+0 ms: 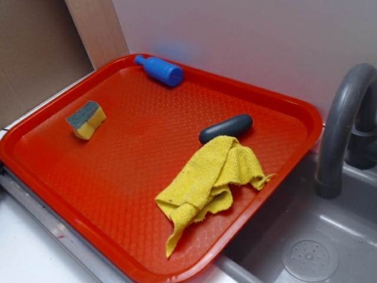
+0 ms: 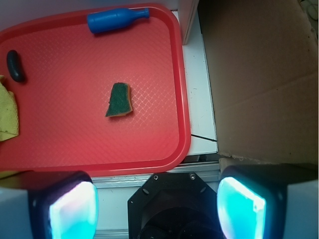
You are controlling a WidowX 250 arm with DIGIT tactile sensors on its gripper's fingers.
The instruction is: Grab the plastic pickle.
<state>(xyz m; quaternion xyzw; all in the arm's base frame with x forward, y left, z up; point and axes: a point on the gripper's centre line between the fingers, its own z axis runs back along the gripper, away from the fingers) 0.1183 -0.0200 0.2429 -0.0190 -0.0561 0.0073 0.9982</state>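
The plastic pickle (image 1: 226,128) is a dark, almost black capsule lying on the red tray (image 1: 118,194), right of centre, touching the top of a crumpled yellow cloth (image 1: 206,183). In the wrist view the pickle (image 2: 15,65) lies at the tray's far left edge, next to the cloth (image 2: 7,114). My gripper (image 2: 157,209) is open and empty, with its fingers wide apart. It hangs high above the tray's near rim (image 2: 124,167), far from the pickle. The gripper does not show in the exterior view.
A blue plastic bottle (image 1: 159,70) lies at the tray's back edge, also in the wrist view (image 2: 115,20). A yellow sponge with a grey-green top (image 1: 86,119) sits on the left, mid-tray in the wrist view (image 2: 119,100). A grey faucet (image 1: 344,124) and sink (image 1: 306,247) stand right. Cardboard (image 2: 259,79) lies beside the tray.
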